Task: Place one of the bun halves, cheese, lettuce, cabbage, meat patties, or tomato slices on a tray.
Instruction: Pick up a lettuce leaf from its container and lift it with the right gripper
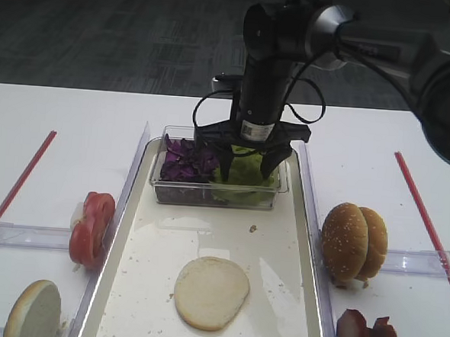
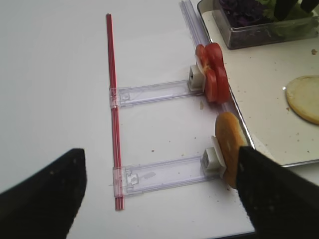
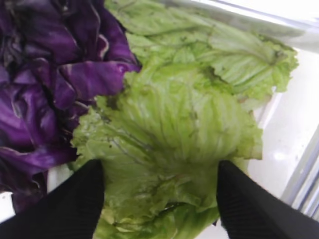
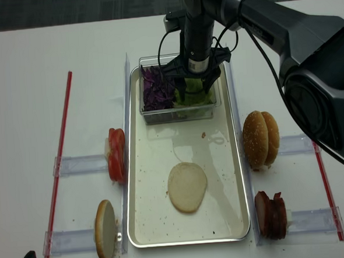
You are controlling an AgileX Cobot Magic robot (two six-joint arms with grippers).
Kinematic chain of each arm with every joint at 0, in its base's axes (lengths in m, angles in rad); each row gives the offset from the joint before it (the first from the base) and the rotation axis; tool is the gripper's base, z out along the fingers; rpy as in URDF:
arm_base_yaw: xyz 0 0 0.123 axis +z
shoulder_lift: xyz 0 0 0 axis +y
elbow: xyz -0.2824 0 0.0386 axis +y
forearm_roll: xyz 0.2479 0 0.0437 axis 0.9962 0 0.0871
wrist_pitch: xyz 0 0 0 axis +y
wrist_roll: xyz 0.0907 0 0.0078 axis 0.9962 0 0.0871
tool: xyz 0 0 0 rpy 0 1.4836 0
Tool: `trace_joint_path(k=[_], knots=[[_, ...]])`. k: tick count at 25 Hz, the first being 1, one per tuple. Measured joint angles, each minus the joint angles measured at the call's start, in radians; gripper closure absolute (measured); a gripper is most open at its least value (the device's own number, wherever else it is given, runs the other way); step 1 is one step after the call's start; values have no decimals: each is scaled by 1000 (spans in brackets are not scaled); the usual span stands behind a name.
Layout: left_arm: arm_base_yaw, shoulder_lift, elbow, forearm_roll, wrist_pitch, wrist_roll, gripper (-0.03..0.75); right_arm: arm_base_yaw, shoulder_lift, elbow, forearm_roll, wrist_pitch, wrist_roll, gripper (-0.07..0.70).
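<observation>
right gripper (image 3: 159, 199) spread wide, fingers down on the lettuce (image 3: 189, 129) in the clear box (image 1: 219, 195).

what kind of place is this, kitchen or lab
Probably a lab test bench rather than a kitchen: a white table with red tape strips, clear plastic food holders and grey office carpet.

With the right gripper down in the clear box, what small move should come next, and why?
Probably close the right gripper on the lettuce. Its jaws are open and straddle the green leaf inside the clear box, beside the purple cabbage, and nothing is held yet. One bun half already lies cut face up on the tray, so a leaf looks like the next layer.
</observation>
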Motion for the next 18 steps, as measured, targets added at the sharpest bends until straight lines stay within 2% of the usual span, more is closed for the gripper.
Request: trace_joint_path(k=[7,18], knots=[[0,0,0,0,0,0,151,0,16,0,0,-27,-19,122],[0,0,0,0,0,0,151,0,31,0,0,-31,-26,131]])
